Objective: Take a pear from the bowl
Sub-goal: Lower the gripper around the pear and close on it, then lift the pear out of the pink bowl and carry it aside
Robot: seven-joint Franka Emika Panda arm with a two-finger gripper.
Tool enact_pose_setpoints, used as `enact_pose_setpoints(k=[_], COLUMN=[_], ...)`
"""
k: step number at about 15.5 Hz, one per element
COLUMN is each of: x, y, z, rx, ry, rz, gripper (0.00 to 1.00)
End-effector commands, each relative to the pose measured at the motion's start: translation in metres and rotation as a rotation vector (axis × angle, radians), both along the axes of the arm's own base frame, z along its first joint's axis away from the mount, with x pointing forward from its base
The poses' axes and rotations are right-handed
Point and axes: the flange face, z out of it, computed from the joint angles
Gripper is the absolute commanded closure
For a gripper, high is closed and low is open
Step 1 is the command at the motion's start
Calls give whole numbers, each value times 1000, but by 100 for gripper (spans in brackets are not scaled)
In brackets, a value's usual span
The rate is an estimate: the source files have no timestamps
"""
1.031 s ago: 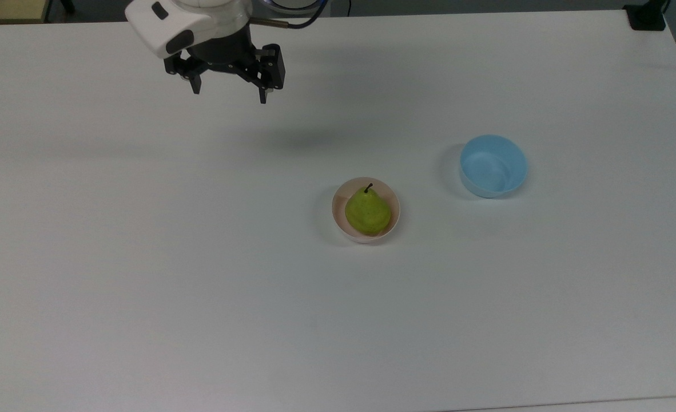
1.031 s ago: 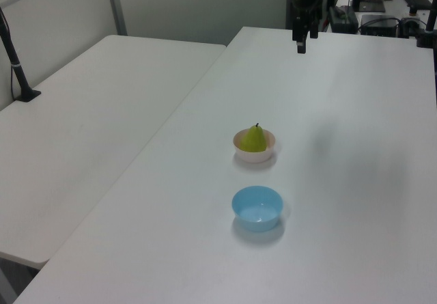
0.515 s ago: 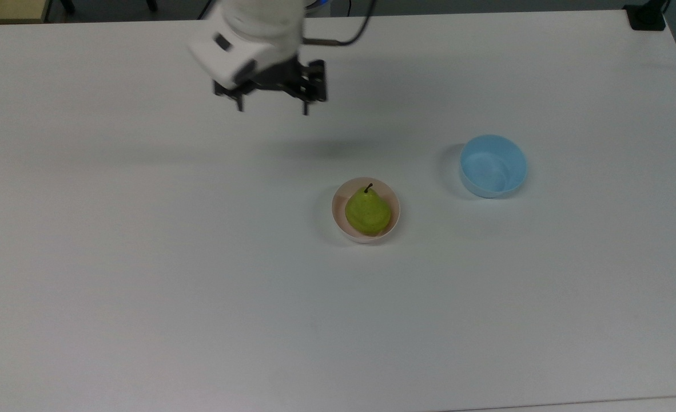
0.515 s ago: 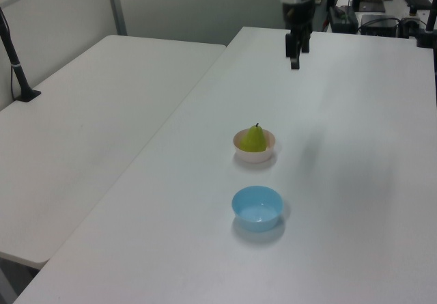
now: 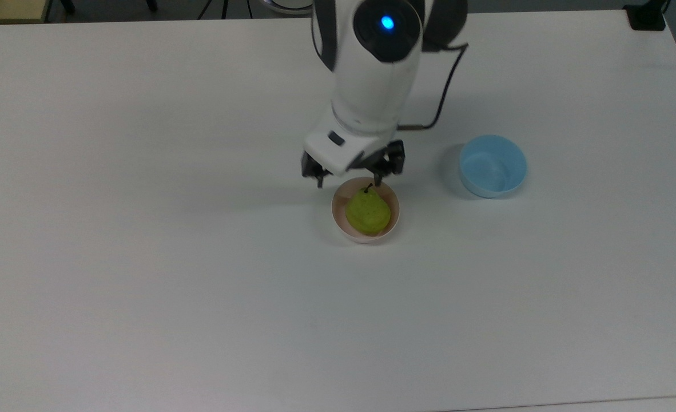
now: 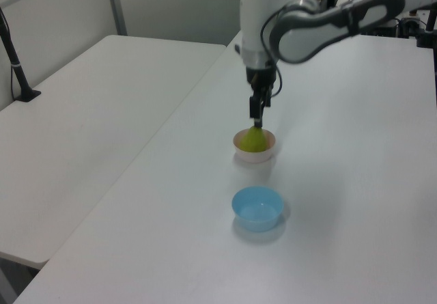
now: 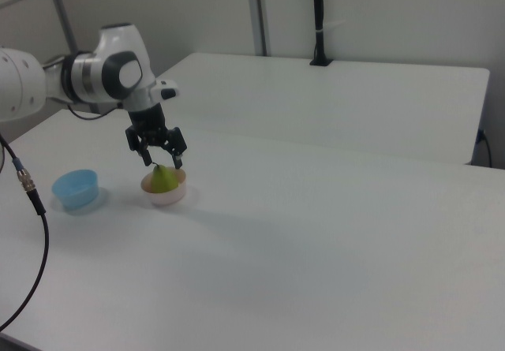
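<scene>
I see the white worktop [image 5: 143, 257] carrying everything. My arm [image 5: 381, 74] reaches over it, its pincer [image 5: 348, 183] hanging with fingers apart just above the pink bowl [image 5: 338, 220], holding nothing. A blue bowl [image 5: 493, 166] sits near the pink bowl, to the top view's right. The pear [image 5: 367, 212] rests upright inside the pink bowl, stem up.

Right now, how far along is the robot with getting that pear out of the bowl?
Done: the approach. The hand hovers just above the pear, fingers open. In hand: lining up over it; nothing is gripped, and the pear sits in the pink bowl with its stem up. Left: lowering, closing on the pear and lifting it out. The blue bowl stands apart.
</scene>
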Motion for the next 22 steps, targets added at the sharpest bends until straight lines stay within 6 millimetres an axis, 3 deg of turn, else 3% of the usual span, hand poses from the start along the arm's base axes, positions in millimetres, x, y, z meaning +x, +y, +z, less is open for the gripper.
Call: enact_pose_setpoints(k=[1,5,8,9,12,14,15,18,22], x=[11,11,10,10,9,8,8,5,-3], y=[23,28,26,26,29,35,35,19,-31], z=[-22,-50,-53,-54,-53,-49,-44,9,50], rx=[4,-21,-57,-66,-56,-52,-51,-23,-13], ry=[-50,-25,-26,-24,-25,-30,-31,-79,-53], rz=[-9,15,39,43,31,35,36,16,-26], gripper=[0,4,26,42,75,84,87,87,87])
